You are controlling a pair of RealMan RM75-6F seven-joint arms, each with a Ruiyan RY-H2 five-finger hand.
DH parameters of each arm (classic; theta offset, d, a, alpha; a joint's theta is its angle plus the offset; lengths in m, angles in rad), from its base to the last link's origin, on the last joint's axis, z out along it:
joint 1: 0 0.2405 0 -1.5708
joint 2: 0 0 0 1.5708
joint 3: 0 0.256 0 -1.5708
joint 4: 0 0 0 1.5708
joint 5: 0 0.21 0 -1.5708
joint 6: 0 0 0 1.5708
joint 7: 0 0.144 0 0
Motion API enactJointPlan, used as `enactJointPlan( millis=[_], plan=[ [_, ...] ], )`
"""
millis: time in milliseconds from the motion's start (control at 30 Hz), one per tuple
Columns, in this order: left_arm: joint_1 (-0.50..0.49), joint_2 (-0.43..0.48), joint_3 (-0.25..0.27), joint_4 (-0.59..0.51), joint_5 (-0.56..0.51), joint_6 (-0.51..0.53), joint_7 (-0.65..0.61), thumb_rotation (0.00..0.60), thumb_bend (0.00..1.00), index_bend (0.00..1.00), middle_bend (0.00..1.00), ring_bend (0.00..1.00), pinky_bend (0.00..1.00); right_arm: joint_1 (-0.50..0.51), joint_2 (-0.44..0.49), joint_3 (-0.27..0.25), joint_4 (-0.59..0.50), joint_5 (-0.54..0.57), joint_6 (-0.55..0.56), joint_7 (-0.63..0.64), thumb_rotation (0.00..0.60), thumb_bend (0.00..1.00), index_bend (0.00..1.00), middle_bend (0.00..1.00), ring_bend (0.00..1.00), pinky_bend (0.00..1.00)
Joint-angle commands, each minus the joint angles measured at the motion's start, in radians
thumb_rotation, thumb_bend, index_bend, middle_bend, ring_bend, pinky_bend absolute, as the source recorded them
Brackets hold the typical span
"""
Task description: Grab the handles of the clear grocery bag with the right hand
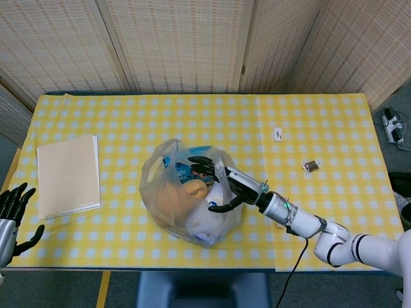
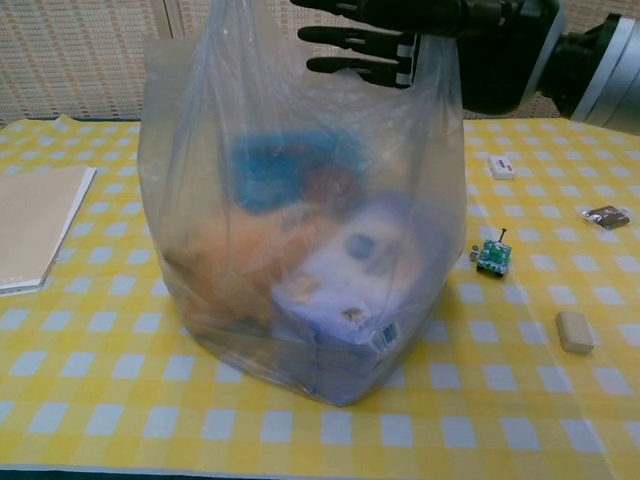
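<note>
Head view: we see the clear grocery bag [image 1: 190, 199] near the worktop [image 1: 321, 128] front centre, contents blurred by film, labels unreadable. Right robot hand [image 1: 221, 187] reaches over the bag mouth, fingers spread, grasping nothing. Left robot hand [image 1: 11, 208] splayed, released, cut off at frame edge.

Chest view: bag fills the middle of the frame; right robot hand's fingers [image 2: 360, 40] lie apart beside a thin translucent handle [image 2: 440, 70].

You are getting bright, even light from above; the chest view is looking soft and hazy, shadows under the bag [image 2: 300, 230] staying faint.
</note>
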Motion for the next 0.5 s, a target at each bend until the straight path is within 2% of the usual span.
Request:
enactJointPlan(
  millis=[33,500],
  plan=[
    [0.002,0.002,0.001,-0.001,0.003,0.003,-0.004,0.600,0.40,0.00,0.00,0.00,0.00,0.018,-0.008,0.008,0.003,0.016,-0.026,0.009,0.600,0.26,0.00,0.00,0.03,0.00],
    [0.008,0.011,0.005,-0.002,0.016,0.014,-0.024,0.600,0.40,0.00,0.00,0.00,0.00,0.087,-0.046,0.045,0.032,0.057,-0.096,0.054,0.600,0.25,0.00,0.00,0.03,0.00]
  ],
)
